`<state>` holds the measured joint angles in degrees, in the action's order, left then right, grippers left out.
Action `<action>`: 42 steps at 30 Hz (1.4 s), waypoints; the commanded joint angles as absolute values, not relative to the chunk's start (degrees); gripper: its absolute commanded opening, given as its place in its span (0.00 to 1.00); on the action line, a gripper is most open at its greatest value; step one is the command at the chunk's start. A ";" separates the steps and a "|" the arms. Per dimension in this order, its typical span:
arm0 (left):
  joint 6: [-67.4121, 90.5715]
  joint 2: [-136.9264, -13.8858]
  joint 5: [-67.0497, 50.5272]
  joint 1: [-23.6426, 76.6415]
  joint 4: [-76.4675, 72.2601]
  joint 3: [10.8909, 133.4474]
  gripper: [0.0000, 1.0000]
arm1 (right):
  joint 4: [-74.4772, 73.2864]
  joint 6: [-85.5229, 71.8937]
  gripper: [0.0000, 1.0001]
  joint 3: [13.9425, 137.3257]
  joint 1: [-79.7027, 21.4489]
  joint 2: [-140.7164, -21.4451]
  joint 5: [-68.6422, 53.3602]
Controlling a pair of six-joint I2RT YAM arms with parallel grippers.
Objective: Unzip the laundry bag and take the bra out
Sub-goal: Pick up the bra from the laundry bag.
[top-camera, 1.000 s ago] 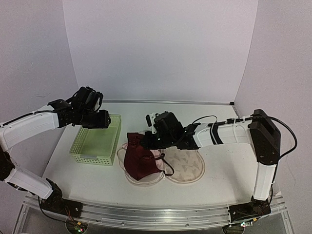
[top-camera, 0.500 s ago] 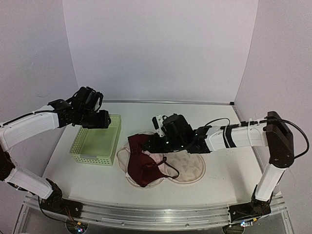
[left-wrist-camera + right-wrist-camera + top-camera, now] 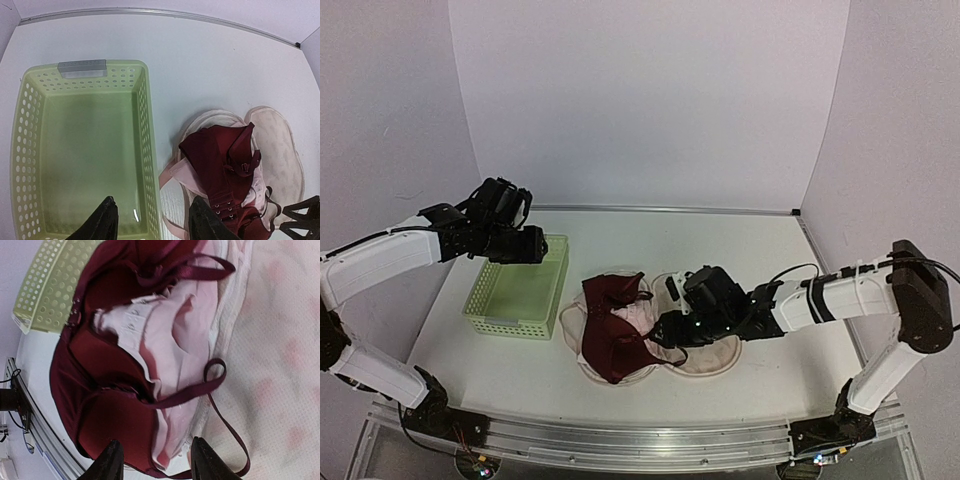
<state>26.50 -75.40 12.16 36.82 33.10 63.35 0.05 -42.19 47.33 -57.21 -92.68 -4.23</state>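
No readable text, label, brand, number or sign in any view, not even on the grey tab [image 3: 82, 68] at the rim of the light-green basket [image 3: 150, 150].

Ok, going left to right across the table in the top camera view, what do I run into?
In order: green basket → dark red bra → right claw. The laundry bag lies under both the bra and the claw, so it has no clear place in the order.
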 commanded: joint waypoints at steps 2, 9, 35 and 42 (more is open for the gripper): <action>25.06 -75.64 12.40 36.93 32.67 66.18 0.50 | 2.38 -43.77 0.47 47.40 -57.44 -93.69 -8.29; 25.14 -75.33 12.38 36.91 32.71 65.32 0.50 | 3.69 -43.25 0.47 49.47 -58.11 -96.52 -13.24; 25.40 -73.44 12.66 36.91 32.74 63.91 0.50 | 1.53 -42.15 0.34 51.50 -60.21 -94.97 -16.89; 25.24 -73.17 12.24 36.91 32.67 64.23 0.50 | -2.38 -40.26 0.36 52.73 -61.70 -90.10 -10.97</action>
<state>25.52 -75.37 12.16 36.82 33.10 63.35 -0.89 -42.37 49.54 -60.29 -94.85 -15.20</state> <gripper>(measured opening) 0.502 0.352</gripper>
